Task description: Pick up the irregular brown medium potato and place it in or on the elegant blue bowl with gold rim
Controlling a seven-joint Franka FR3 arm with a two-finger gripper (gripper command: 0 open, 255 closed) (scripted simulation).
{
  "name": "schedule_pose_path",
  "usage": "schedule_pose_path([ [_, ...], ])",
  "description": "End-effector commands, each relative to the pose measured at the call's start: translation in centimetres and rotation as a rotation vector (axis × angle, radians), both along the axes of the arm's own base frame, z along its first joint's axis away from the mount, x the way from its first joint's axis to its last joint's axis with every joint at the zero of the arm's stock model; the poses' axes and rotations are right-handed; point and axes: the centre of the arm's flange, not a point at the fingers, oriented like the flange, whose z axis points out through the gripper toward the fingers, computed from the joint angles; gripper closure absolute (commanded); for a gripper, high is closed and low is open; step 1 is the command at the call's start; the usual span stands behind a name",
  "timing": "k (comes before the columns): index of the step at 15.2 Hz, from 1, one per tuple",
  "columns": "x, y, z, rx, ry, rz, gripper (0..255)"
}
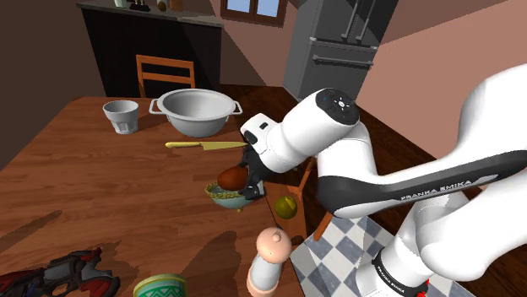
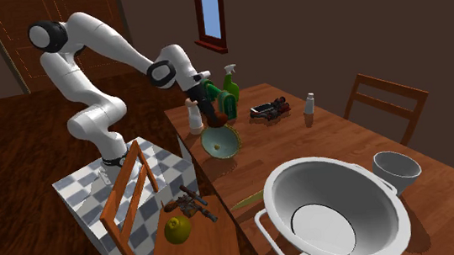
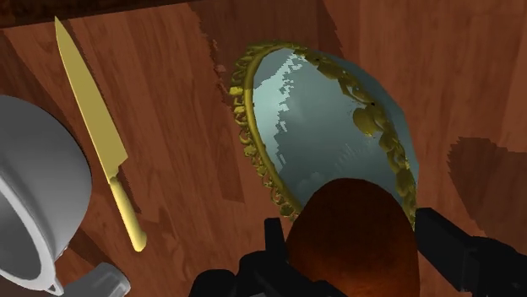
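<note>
Above gold-rimmed bowl [image 3: 321,118], rounded brown potato [image 3: 355,240]

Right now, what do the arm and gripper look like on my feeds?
The arm is glossy white, built of rounded tubular links with dark bands at the joints. One band carries white FRANKA EMIKA lettering. The gripper is all black, with two blocky fingers.

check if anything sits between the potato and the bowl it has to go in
Nothing visible does. The gripper holds the potato just above the bowl, whose inside looks bare. The knife lies off to one side, apart from the bowl.
</note>
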Motion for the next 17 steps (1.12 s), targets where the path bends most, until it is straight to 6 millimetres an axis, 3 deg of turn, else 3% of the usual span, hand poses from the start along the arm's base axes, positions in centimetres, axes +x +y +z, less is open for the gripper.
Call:
schedule_pose_path([
  [1, 0.1, -0.7, -1.3, -0.051, 0.055, -0.028, 0],
  [6, 0.1, -0.6, -1.6, -0.052, 0.055, -0.028, 0],
  [10, -2.3, -0.4, 2.8, -0.052, 0.055, -0.028, 0],
  [17, -2.3, -0.4, 2.8, -0.052, 0.055, -0.028, 0],
])
